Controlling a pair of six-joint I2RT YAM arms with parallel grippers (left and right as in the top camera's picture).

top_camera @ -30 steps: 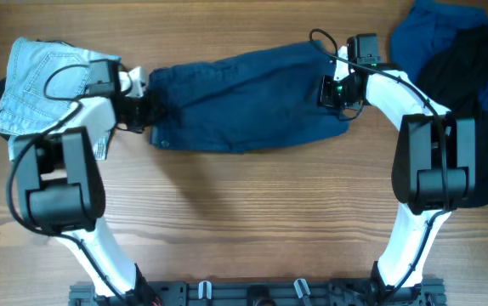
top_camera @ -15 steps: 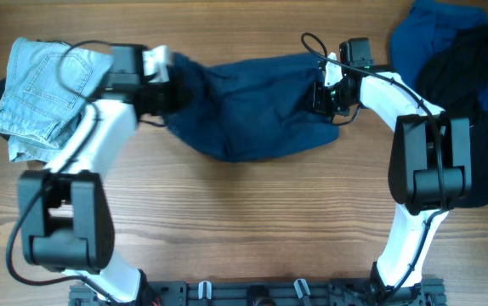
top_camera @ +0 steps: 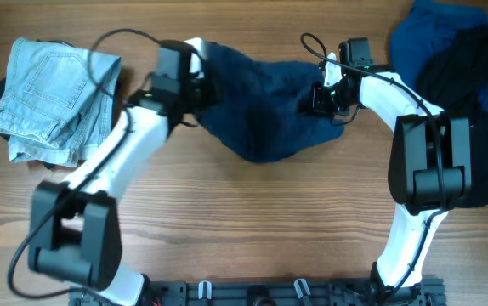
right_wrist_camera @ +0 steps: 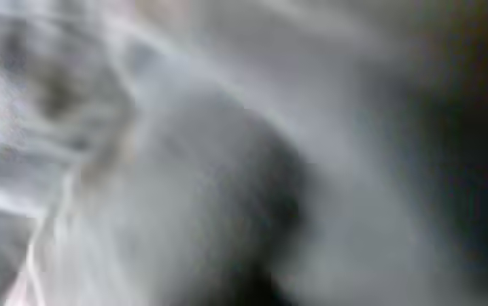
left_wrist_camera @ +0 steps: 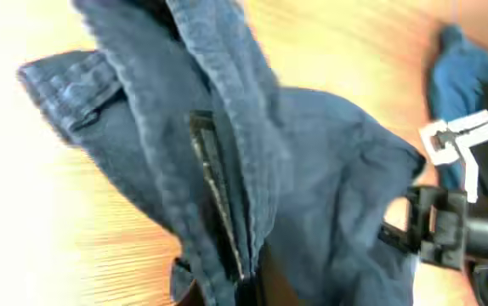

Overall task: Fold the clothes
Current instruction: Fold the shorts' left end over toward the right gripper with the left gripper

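The overhead view shows the right end effector (top_camera: pixel 319 102); its wrist view blurred.

Left end effector (top_camera: pixel 200 82) clamped, reaching inward; right end effector (top_camera: pixel 324 99) angled inward.

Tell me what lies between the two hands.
The dark jeans fill the whole stretch, bunched up from the left hand to the right hand. The overhead view shows it best.
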